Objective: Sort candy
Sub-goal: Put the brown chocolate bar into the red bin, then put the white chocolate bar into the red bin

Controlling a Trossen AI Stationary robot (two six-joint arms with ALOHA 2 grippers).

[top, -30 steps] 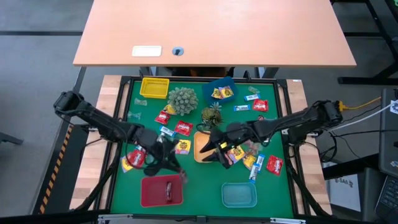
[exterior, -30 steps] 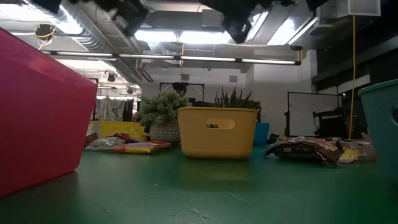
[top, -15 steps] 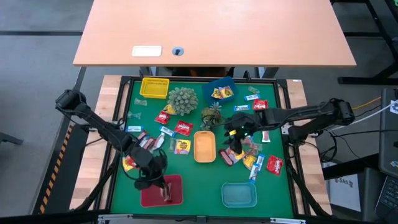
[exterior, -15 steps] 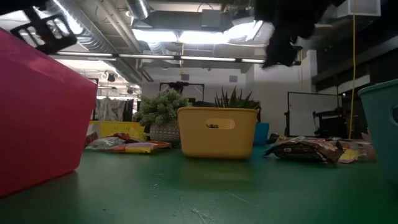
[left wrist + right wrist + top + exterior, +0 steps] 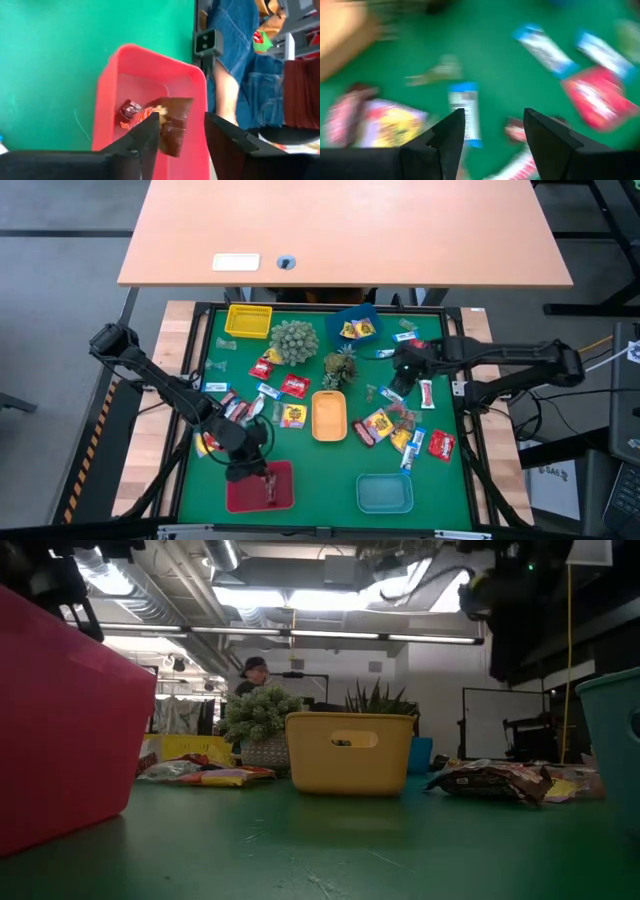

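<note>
Left gripper is hanging right over the red tray down at about 7 o'clock on the green mat, and in its wrist view the two fingers stand apart with nothing pinched between them. Below them, inside the tray, there's a brown-wrapped sweet next to a red one, so I'd call this the drop-off step: a piece goes in the tray and the jaws are off it. The right gripper is up around 2 o'clock, hovering above loose candy, fingers spread wide and empty, with a blue-white candy on the mat just ahead of them and a red candy off to the side. Looks like it's lining up its own pick. The rest of the candy is all over the place: a bunch at 3 to 4 o'clock, a few red ones near the spiky green plants, and some already in the blue tray at 12. The orange tray in the middle and the teal tray at 5 look empty. Next I reckon the left arm needs to lift clear of the red tray and go after another matching piece near 9 o'clock, while the right has to come straight down and close on just one wrapper, since they sit close together there.
</note>
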